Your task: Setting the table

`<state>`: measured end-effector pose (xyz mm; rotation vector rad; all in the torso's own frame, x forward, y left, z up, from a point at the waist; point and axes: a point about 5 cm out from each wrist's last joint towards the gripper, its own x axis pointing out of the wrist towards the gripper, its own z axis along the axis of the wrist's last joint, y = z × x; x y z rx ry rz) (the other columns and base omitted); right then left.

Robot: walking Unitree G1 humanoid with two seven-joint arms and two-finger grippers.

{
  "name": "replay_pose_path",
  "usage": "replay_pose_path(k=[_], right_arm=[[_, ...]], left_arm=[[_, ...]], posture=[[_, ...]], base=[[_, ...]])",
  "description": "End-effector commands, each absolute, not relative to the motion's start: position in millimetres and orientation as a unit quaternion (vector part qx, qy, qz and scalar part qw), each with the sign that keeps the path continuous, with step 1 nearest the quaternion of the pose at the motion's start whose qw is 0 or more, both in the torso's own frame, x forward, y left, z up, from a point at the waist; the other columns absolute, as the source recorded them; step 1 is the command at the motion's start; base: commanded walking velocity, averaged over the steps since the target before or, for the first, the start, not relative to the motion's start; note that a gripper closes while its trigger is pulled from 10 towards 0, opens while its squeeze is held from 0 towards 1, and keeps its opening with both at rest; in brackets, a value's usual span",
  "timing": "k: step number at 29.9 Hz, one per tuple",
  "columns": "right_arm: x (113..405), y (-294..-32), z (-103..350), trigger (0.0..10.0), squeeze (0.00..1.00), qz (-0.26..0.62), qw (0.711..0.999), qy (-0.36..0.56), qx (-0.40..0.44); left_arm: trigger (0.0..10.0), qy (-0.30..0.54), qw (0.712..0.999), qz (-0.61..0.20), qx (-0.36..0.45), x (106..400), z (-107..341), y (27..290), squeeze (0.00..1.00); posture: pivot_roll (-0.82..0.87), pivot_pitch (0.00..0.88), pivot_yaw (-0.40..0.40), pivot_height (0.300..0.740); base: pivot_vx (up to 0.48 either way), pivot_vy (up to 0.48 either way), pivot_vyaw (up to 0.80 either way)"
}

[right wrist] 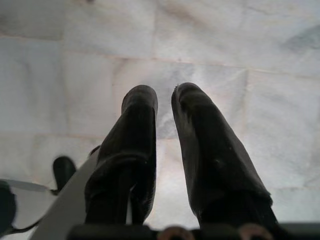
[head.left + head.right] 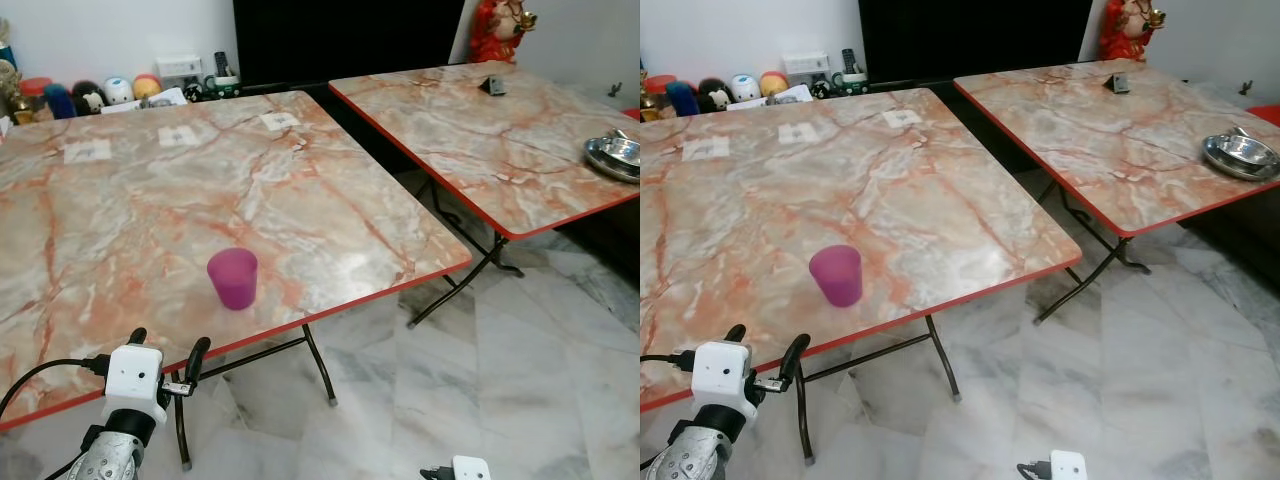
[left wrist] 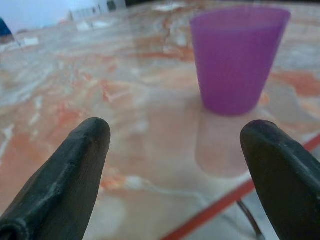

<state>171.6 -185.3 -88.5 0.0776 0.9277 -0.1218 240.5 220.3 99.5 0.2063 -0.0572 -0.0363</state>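
Near the table (image 2: 330, 190) edge sits our purple cup (image 2: 233, 277), upright. Left gripper (image 2: 167, 362) hangs wide open just short of it. Looks light, thin plastic, probably slick, so we'd pinch mid-wall gently. Right gripper (image 1: 165, 100) idles nearly closed, empty.

A red figurine (image 2: 497, 30) stands beyond the far table, and small toys (image 2: 90, 96) line the wall.

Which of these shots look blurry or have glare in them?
Left wrist view: purple cup soft, open left gripper fingers sharper. Left eye view: glare patch on the near table beside the cup. Right wrist view: right gripper dark against bright floor.
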Motion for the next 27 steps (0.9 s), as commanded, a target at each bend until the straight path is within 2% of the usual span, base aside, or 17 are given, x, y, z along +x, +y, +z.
replay_pose_path(k=[1, 9, 21, 27], right_arm=[[165.9, -182.2, -91.6, 10.0, 0.00, -0.057, 0.886, 0.458, 0.042], [166.0, -181.7, -91.5, 10.0, 0.00, -0.053, 0.887, 0.457, 0.039], [166.4, -181.0, -91.4, 10.0, 0.00, -0.052, 0.887, 0.456, 0.040], [167.0, -180.7, -91.1, 10.0, 0.00, -0.052, 0.888, 0.455, 0.040]], left_arm=[[10.0, -0.013, 0.995, -0.006, 0.099, 237.0, 94.9, 226.7, 0.00], [10.0, -0.008, 0.995, 0.020, 0.097, 232.2, 92.5, 236.1, 0.00], [10.0, -0.015, 0.994, 0.005, 0.107, 233.3, 96.2, 231.8, 0.00], [10.0, -0.015, 0.994, 0.007, 0.108, 233.2, 94.9, 231.0, 0.00]], posture=[[0.06, 0.066, -0.023, 0.740], [0.07, 0.066, -0.022, 0.740], [0.07, 0.067, -0.022, 0.740], [0.07, 0.066, -0.021, 0.740]], base=[[0.000, 0.000, -0.51], [0.000, 0.000, -0.06], [0.000, 0.000, 0.00], [0.000, -0.408, 0.00]])
